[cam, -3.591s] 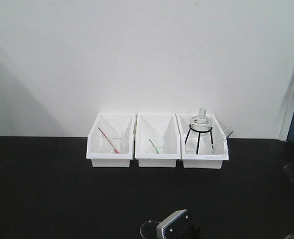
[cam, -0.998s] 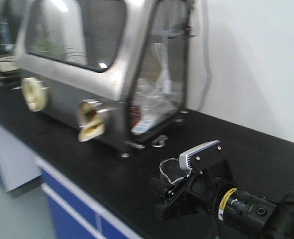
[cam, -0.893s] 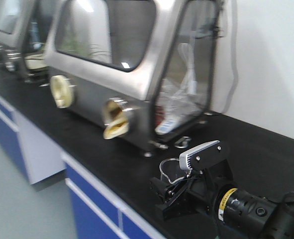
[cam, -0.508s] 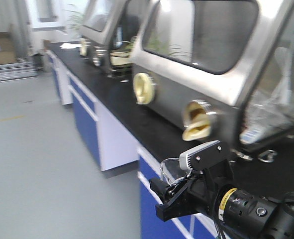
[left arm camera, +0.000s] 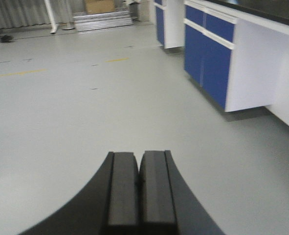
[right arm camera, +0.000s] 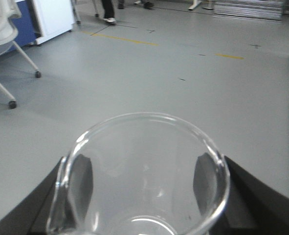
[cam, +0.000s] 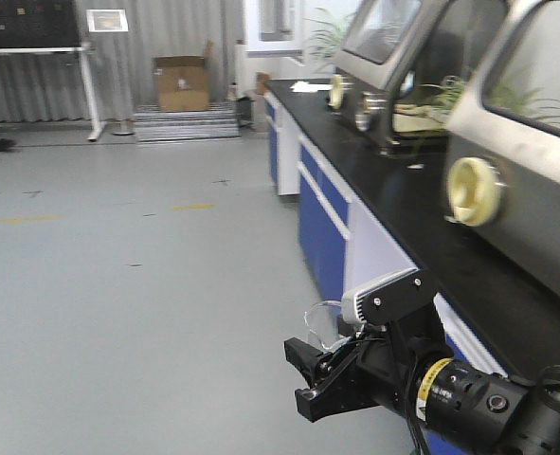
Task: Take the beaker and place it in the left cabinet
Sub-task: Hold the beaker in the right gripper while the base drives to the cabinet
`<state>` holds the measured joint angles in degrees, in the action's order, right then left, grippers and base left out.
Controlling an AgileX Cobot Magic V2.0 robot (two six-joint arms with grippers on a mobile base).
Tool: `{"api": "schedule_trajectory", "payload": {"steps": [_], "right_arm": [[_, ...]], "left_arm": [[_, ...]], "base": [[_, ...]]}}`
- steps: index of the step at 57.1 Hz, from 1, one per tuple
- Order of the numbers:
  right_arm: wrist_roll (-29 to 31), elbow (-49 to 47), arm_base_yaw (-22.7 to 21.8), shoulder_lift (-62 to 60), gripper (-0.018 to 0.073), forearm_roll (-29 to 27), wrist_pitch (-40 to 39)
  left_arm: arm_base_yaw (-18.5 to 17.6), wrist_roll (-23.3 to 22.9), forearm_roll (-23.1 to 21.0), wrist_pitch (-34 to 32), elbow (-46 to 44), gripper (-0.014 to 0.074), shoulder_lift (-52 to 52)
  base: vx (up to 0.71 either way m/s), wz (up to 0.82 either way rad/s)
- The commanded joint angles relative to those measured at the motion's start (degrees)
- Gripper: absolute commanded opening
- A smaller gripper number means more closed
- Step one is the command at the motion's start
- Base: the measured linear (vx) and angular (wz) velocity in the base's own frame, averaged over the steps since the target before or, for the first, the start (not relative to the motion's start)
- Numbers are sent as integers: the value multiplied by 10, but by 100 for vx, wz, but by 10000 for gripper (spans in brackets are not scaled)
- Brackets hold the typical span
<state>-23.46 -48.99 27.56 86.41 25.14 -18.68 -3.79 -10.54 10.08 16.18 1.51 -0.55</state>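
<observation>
Exterior front-facing, right gripper (cam: 319, 379): pinching the beaker (cam: 323, 320), held over the grey floor (cam: 147, 265) on the aisle side of the long black surface (cam: 422, 204).
Exterior front-facing, cardboard box (cam: 182, 82): beyond the far end of the surface.
Left wrist-mounted, left gripper (left arm camera: 139, 188): fingers pressed together, above the floor, well apart from the blue doors (left arm camera: 208, 41) under the surface.
Right wrist-mounted, beaker (right arm camera: 149, 161): upright, a dark finger (right arm camera: 83, 178) against the glass on each side.

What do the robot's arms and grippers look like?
The right arm is black and cylindrical, with a yellow band near the wrist, thin black cables and a pale grey camera box above the black right gripper. The left gripper has two flat black pads on curved black fingers.
</observation>
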Motion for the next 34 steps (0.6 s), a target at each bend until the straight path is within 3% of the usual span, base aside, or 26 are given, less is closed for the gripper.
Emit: {"api": "schedule_trajectory", "payload": {"steps": [1, 16, 34], "right_arm": [[0, -17, -1, -22, 194, -3, -45], [0, -17, -1, -22, 194, -3, -45], [0, -17, -1, -22, 194, -3, -45]], "left_arm": [[-4, -2, -1, -48, -5, 4, -11], [-4, -2, -1, -48, -5, 4, -11], [-4, -2, -1, -48, -5, 4, -11]], "base": [[26, 50], [33, 32], [47, 7]]}}
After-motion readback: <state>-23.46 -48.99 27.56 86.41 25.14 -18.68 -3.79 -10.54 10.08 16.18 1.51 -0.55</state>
